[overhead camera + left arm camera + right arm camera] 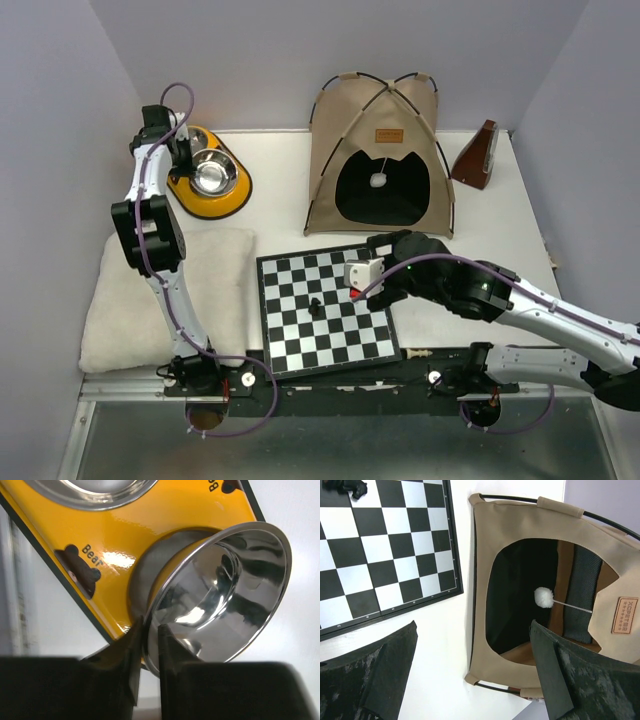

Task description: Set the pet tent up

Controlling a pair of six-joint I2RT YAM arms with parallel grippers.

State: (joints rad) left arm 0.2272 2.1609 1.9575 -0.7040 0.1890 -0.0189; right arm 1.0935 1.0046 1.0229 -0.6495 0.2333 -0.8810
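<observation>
Pet tent [340, 150] stands upright at the back of the table [490, 235], behind a chessboard [325, 312].
Right gripper [474, 630] gapes wide and empty, facing the tent's doorway; left gripper [150, 640] pinches the rim of a steel bowl [225, 595].

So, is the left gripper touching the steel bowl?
Touching. The left wrist view shows the left gripper shut on the rim of the steel bowl, one finger on each side.

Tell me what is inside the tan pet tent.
Through the opening of the tan fabric pet tent, a small white pom-pom hangs against black lining. The corners behind its walls are hidden.
</observation>
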